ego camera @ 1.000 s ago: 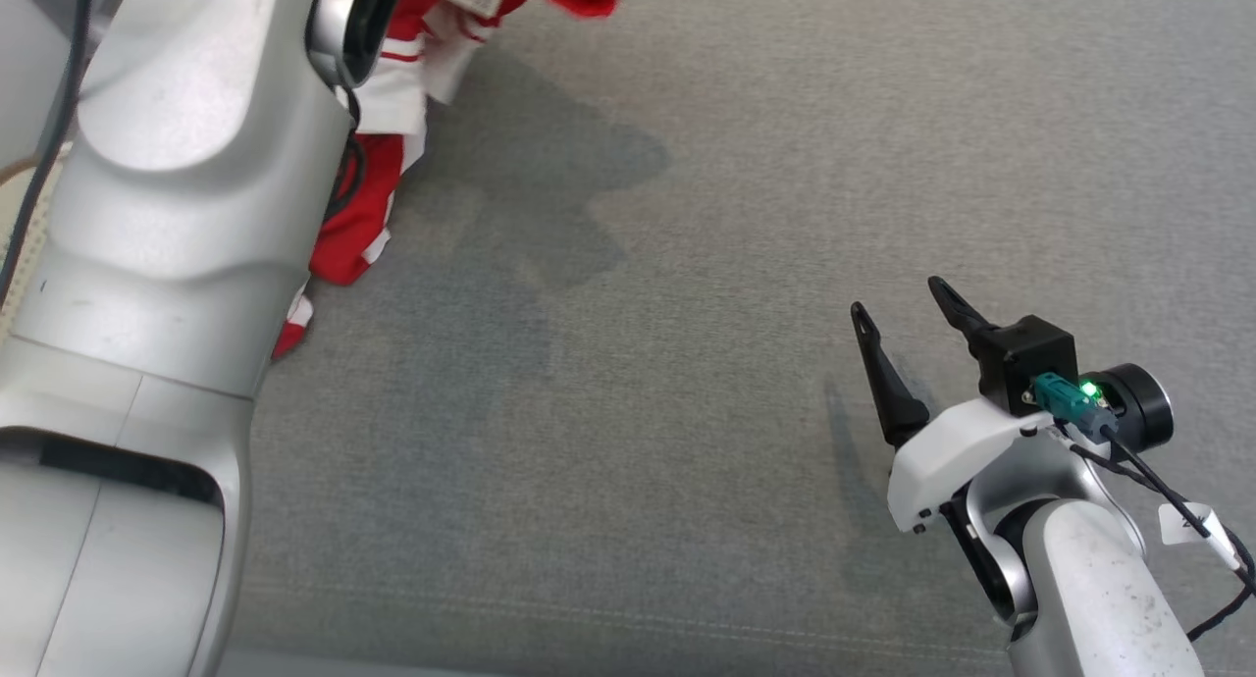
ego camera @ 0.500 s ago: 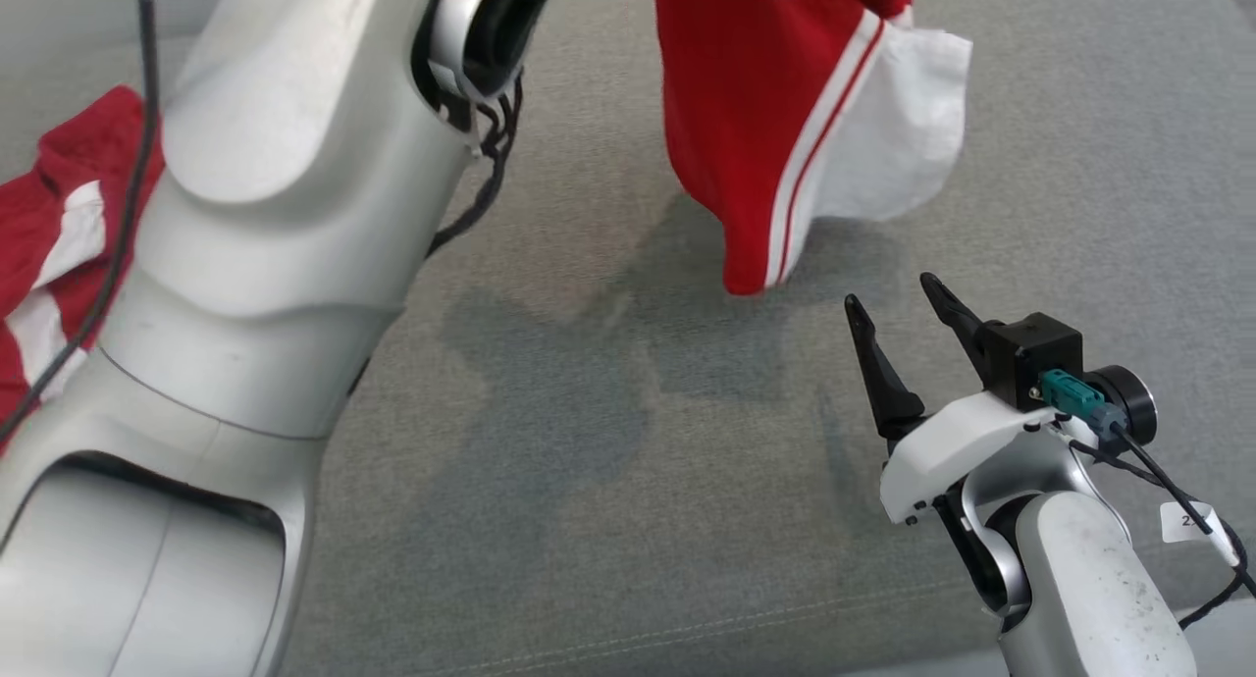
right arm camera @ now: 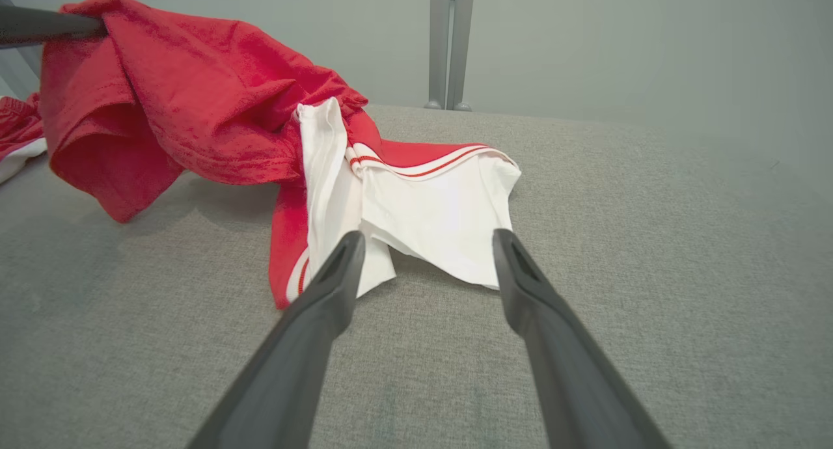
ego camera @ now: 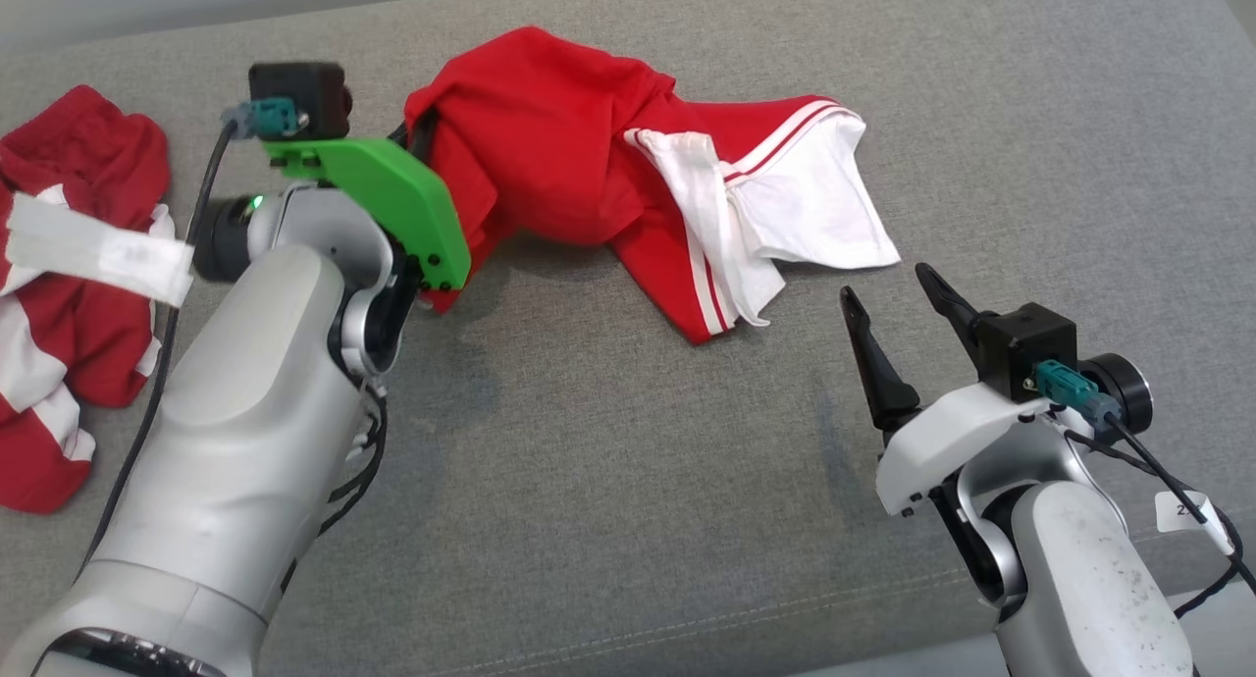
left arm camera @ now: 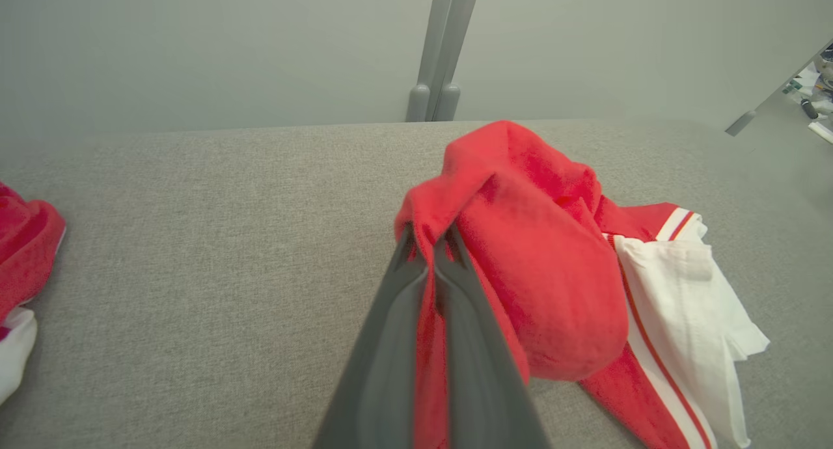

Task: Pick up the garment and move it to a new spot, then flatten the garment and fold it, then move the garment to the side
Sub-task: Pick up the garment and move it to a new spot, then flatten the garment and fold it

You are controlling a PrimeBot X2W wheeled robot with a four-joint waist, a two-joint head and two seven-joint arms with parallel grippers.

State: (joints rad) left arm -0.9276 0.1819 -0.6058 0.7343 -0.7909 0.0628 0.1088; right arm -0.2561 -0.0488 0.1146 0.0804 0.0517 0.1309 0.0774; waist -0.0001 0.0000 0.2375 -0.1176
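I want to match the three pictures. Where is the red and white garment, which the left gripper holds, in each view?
Head view: garment at top centre, lying on the grey cushion.
Left wrist view: garment right of centre, pinched in the left gripper.
Right wrist view: garment from upper left to centre.
Shared landmark: its white panel with red stripes.

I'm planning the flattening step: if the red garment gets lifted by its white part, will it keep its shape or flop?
Probably floppy: the red garment sags in folds from the shut jaws of the left gripper. Likely light, since that small pinch holds it up. The white part would probably drape and drag.
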